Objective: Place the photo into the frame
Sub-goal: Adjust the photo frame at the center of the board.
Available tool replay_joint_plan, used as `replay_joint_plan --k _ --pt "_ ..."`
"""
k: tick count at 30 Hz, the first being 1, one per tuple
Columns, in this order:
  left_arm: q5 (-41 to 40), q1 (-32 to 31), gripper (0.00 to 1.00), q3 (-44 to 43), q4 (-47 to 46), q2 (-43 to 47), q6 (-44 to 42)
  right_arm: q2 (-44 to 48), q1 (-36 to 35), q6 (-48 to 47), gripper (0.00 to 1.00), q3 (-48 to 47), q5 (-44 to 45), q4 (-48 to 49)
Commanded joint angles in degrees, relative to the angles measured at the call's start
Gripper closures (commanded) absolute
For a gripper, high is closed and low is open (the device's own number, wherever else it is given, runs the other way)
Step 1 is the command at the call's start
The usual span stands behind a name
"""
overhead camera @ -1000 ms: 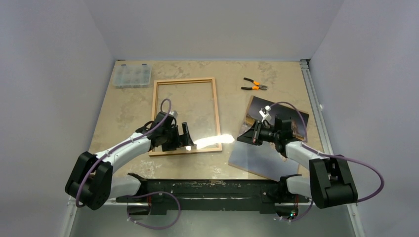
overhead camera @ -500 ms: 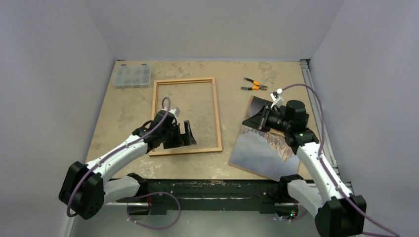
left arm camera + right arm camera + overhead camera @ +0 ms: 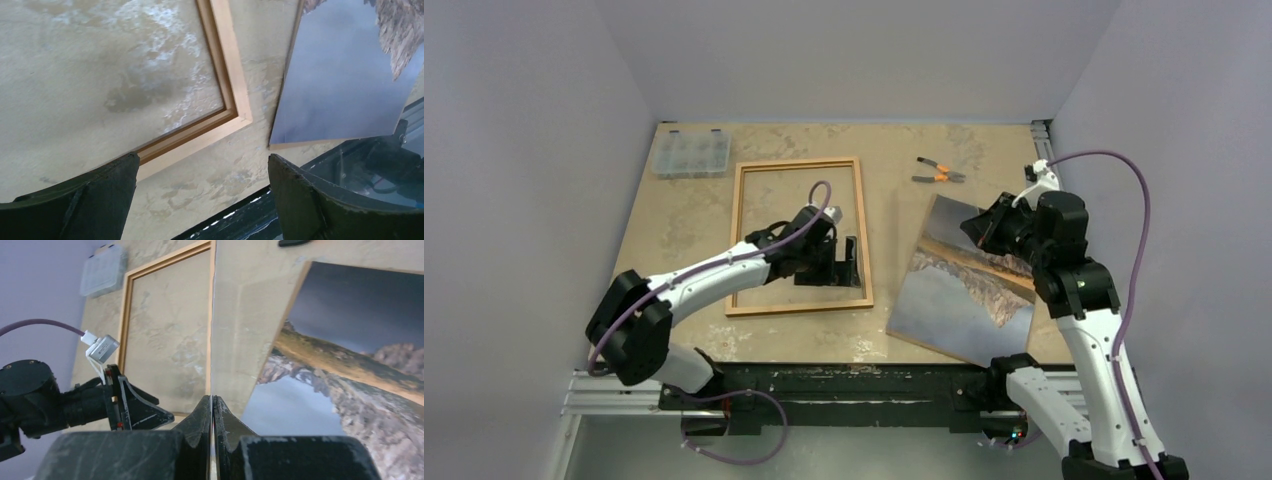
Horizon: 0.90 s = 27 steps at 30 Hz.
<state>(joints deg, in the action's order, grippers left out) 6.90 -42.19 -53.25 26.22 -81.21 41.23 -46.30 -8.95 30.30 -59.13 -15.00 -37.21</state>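
Photo lies lengthwise on the counter just right of the frame, nearest my right tool, fingers pressed together over its far end; my left tool is spread.

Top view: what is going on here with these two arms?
Two robot arms are framing a picture. The frame lies flat on the table, and the left claw hovers open above its near right part. The photo lies face up to the frame's right, not yet in it. The right claw is above the photo's far edge, shut on what looks like a thin clear sheet seen edge-on.
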Motion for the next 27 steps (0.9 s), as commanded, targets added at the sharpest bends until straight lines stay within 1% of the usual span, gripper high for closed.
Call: replay_joint_plan --k 1,5,9,11,14,18,21,27 --pt "-1.1 -4.1 0.04 -7.2 -1.5 -5.7 1.5 1.7 0.1 -3.3 1.00 -4.8 10.8 -6.9" --pt "-3.0 -7.3 0.05 -12.6 -0.5 -12.6 2.3 2.3 0.1 -3.8 1.00 -6.4 12.2 -8.4" --pt "-6.5 -9.3 0.09 -17.0 2.7 -18.2 3.5 2.8 0.1 -3.8 1.00 -7.4 12.4 -9.8" --pt "-6.7 -9.8 0.12 -18.0 3.1 -20.0 3.9 3.0 0.1 -4.0 1.00 -8.0 12.5 -10.3" --pt "-9.1 -10.7 0.16 -19.4 4.2 -22.6 4.3 3.4 0.1 -4.0 1.00 -8.5 12.7 -10.9" --pt "-8.9 -11.5 0.22 -20.6 4.2 -25.2 4.3 3.6 0.1 -4.0 1.00 -10.1 13.1 -11.9" --pt "-8.0 -12.0 0.33 -20.8 3.6 -26.4 4.1 3.5 0.1 -4.0 1.00 -11.2 13.8 -12.8" --pt "-5.7 -14.0 0.64 -20.9 1.7 -27.0 5.8 3.1 0.1 -3.8 1.00 -12.9 13.6 -13.5"
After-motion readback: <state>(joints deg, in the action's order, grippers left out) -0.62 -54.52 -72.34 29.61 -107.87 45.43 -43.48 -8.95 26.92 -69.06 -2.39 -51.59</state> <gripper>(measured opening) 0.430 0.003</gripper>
